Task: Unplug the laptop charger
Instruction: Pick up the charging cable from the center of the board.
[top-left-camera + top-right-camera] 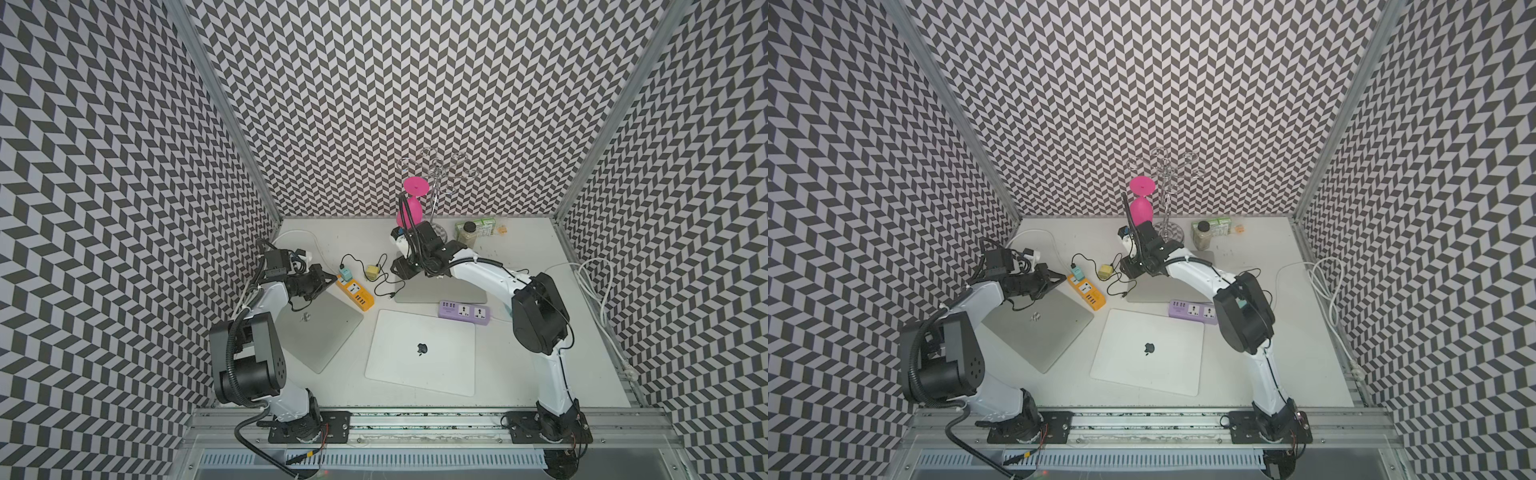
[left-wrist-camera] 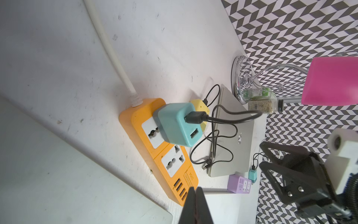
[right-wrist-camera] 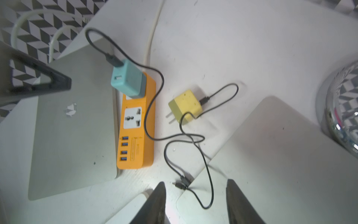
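Task item: teal charger (image 3: pixel 127 79) sits plugged into the end socket of the orange power strip (image 3: pixel 135 164), at the end where the strip's white cord enters; a black cable (image 2: pixel 195 117) runs from its face and loops across the table (image 1: pixel 540 332).
Cable ends: loose, lying at the corner of the rear laptop (image 1: pixel 440 293).
Left arm: rises from the front rail, elbow bent high, forearm reaching rearward, wrist turned toward the centre over the left laptop (image 1: pixel 320 328).
Left gripper (image 2: pixel 194 191): fingers pressed together with nothing between them; the tip is just beside the strip's cord end, and whether it touches cannot be told.
Right arm: rises from the rail on its side, elbow high above the purple power strip (image 1: pixel 465 311), forearm stretched across the rear laptop toward the centre.
Right gripper (image 3: pixel 195 183): jaws partly apart and gripping nothing, with the loose cable ends and the laptop corner below them.
Yellow charger (image 3: pixel 187 105): unplugged, on its side on the table, prongs bare, just beside the orange strip.
Middle laptop (image 1: pixel 422 353): closed, near the front.
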`<state>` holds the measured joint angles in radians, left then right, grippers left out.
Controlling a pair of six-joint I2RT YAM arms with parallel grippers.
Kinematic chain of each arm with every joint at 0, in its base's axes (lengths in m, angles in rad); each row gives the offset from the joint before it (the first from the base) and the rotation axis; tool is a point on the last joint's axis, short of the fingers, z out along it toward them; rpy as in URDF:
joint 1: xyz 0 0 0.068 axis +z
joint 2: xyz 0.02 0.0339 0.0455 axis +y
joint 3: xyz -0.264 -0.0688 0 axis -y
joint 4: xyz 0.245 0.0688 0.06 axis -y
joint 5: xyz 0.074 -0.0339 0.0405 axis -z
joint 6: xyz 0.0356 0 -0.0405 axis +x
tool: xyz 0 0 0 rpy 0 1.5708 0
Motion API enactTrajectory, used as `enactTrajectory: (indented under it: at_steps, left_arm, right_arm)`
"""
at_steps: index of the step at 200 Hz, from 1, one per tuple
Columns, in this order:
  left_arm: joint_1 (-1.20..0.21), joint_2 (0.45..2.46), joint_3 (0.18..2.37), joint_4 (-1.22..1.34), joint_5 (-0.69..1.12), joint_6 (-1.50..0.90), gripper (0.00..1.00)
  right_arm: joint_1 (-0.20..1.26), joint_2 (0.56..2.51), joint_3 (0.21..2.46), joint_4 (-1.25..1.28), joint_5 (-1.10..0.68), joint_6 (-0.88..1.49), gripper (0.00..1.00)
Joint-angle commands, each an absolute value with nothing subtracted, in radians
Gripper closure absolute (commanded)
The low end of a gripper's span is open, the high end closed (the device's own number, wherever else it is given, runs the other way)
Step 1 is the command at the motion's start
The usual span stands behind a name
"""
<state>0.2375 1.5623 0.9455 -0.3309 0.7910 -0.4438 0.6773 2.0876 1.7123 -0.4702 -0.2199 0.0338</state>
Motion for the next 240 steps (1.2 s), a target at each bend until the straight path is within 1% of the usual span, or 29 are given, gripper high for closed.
enactTrajectory:
  at_steps: [1, 20, 47, 108, 137, 174, 207, 240]
  left_arm:
    - [0.23, 1.537, 0.933, -0.309, 0.804, -0.45, 1.0]
    - [0.227, 1.537, 0.933, -0.311, 0.802, -0.448, 1.0]
    - [0.228, 1.54, 0.937, -0.314, 0.8, -0.444, 1.0]
    - [0.226, 1.549, 0.942, -0.311, 0.797, -0.446, 1.0]
    - [0.226, 1.55, 0.944, -0.313, 0.796, -0.445, 1.0]
    - [0.226, 1.553, 0.948, -0.316, 0.792, -0.44, 1.0]
    - [0.227, 1.552, 0.951, -0.319, 0.791, -0.439, 1.0]
    - [0.226, 1.555, 0.953, -0.319, 0.791, -0.439, 1.0]
  right_arm:
    - [0.678, 2.029, 1.601, -0.389, -0.228, 0.106, 0.53]
    - [0.678, 2.015, 1.525, -0.34, -0.248, 0.134, 0.54]
    - [0.674, 2.026, 1.481, -0.296, -0.269, 0.16, 0.56]
    - [0.664, 2.063, 1.5, -0.252, -0.303, 0.189, 0.63]
    - [0.664, 2.101, 1.531, -0.258, -0.282, 0.205, 0.67]
    - [0.664, 2.138, 1.575, -0.259, -0.253, 0.209, 0.77]
    - [0.663, 2.158, 1.626, -0.308, -0.202, 0.211, 0.77]
    - [0.669, 2.154, 1.628, -0.327, -0.179, 0.201, 0.75]
